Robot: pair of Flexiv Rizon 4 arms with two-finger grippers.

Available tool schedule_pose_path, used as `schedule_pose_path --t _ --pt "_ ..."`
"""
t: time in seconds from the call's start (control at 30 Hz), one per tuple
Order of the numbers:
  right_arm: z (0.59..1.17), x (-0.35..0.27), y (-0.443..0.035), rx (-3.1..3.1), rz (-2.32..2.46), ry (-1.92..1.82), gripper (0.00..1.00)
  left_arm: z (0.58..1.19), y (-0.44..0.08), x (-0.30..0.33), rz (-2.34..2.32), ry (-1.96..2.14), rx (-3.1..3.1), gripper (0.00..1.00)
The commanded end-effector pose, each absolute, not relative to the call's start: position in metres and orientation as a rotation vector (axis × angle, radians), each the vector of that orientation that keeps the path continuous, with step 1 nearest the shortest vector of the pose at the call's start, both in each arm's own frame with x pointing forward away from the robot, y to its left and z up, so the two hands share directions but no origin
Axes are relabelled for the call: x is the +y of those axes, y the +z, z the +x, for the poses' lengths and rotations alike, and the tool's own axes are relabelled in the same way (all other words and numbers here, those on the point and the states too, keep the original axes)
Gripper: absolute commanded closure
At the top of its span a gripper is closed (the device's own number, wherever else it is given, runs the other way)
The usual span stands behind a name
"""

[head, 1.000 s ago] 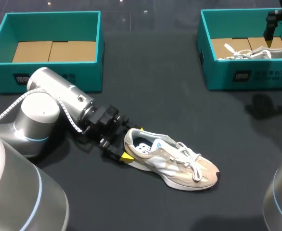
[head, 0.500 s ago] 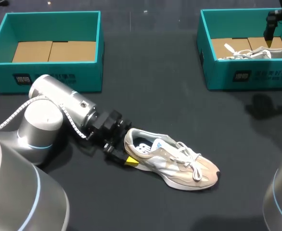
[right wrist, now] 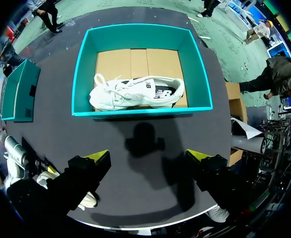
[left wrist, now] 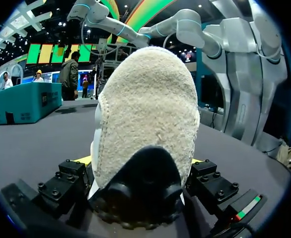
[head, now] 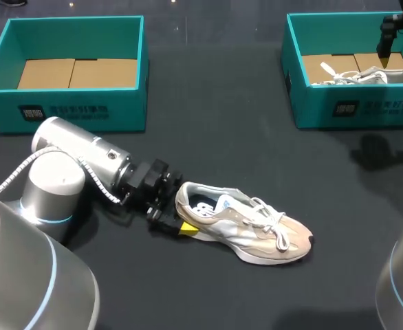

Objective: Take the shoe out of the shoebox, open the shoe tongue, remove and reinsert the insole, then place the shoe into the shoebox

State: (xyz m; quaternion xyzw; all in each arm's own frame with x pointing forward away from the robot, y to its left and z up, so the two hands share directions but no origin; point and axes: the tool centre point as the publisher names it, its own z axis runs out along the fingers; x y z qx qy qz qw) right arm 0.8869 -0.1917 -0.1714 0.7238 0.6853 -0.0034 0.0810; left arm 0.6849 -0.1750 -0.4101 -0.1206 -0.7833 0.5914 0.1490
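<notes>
A beige sneaker with white laces (head: 246, 225) lies on its sole on the dark table, toe to the right. My left gripper (head: 176, 214) is at its heel, low over the table. From the left wrist, the fuzzy beige heel (left wrist: 145, 114) fills the gap between the open fingers (left wrist: 83, 160), which stand close on both sides. My right gripper (right wrist: 148, 159) hangs open and empty high above the table, near the right-hand teal shoebox (right wrist: 140, 113); in the head view it shows at the far right (head: 390, 34).
The right shoebox (head: 356, 110) holds a white sneaker (head: 366, 74) on its cardboard floor. A second teal shoebox (head: 71, 113) stands at the back left with only cardboard inside. Bare dark table lies between the boxes and in front of the sneaker.
My left gripper has moved only slightly, still open at the heel, and the sneaker lies about where it was. The right arm has not moved.
</notes>
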Motion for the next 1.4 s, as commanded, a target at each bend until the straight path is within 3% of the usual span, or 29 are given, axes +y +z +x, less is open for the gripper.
schedule_pose_path --t 0.03,0.77,1.4 --pt "0.886 -0.192 -0.172 2.048 2.163 -0.010 0.00 0.679 -0.408 -0.164 -0.271 1.742 -2.290 1.00" --pt "0.886 -0.192 -0.172 2.048 2.163 -0.010 0.00 0.666 -0.414 -0.139 0.101 1.850 -2.431 1.00" --pt "0.886 -0.192 -0.172 2.048 2.163 -0.010 0.00 0.680 -0.414 -0.143 -0.001 1.844 -2.412 1.00"
